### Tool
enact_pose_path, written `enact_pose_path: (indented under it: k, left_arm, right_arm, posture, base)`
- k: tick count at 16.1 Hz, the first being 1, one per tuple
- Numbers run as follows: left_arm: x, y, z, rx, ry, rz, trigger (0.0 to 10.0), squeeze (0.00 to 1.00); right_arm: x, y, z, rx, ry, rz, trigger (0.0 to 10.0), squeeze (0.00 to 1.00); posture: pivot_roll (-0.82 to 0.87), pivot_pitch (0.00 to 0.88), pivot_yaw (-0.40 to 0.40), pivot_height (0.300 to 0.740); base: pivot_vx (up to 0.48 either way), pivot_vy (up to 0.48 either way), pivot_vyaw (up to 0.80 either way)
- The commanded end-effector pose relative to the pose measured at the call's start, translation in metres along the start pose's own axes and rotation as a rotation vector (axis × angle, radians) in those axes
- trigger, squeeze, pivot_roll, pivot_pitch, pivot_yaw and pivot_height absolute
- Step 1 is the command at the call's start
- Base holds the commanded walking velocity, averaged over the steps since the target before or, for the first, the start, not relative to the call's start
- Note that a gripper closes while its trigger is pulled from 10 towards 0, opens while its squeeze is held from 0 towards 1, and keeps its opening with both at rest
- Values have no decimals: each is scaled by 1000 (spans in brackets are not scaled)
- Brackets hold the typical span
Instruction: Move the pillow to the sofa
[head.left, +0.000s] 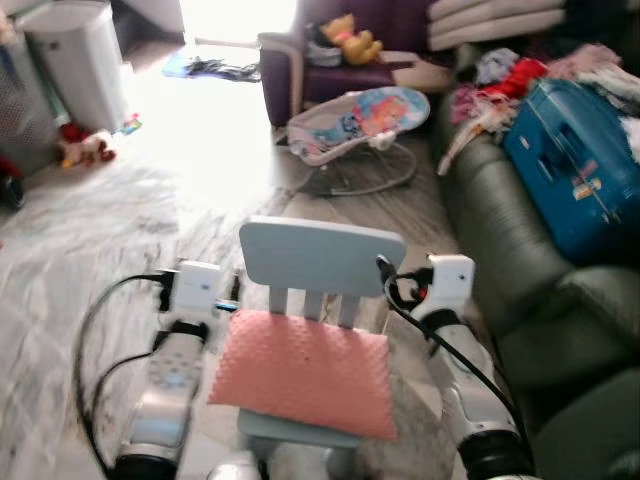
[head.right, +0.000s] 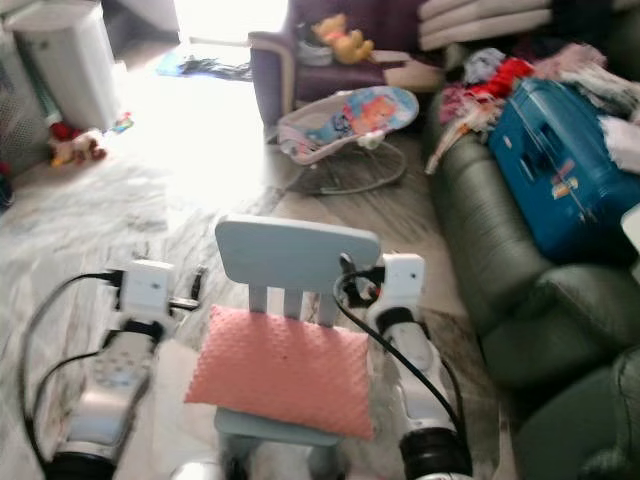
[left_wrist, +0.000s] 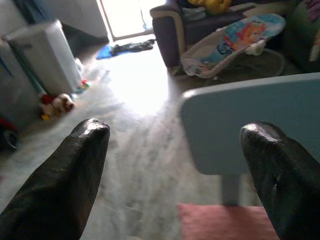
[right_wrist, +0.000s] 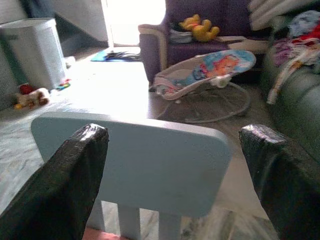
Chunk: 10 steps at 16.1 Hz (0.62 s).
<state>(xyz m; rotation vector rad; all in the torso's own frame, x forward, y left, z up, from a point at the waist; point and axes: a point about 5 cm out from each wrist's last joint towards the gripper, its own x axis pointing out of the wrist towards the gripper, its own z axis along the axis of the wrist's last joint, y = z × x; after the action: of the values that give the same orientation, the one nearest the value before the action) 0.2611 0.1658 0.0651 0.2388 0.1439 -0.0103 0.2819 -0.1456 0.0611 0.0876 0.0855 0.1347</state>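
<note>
Pink pillow (head.left: 305, 372) on small chair (head.left: 320, 255), left pincer (left_wrist: 175, 165) & right pincer (right_wrist: 172, 165) both spread wide, holding nothing

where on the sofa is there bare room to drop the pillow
Free: the near green cushions of the sofa, between the blue suitcase and the robot. Crowded: the far end, piled with clothes beside the suitcase. The pink pillow lies on the small blue chair, between the left gripper and right gripper, both jaws open.
</note>
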Motion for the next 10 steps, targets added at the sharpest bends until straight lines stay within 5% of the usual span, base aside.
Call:
enact_pose_path:
  k: [1,10]
  left_arm:
    - [0,-9,6,-4,-28,-28,10000,0]
    - [0,-17,13,18,-61,-49,10000,0]
  right_arm:
    - [-3,-11,-1,-14,11,-33,10000,0]
    - [-2,-14,0,-22,10,-43,10000,0]
  posture:
    - [52,0,-44,740]
    - [55,0,-47,740]
  base:
    - [0,0,0]
    - [0,0,0]
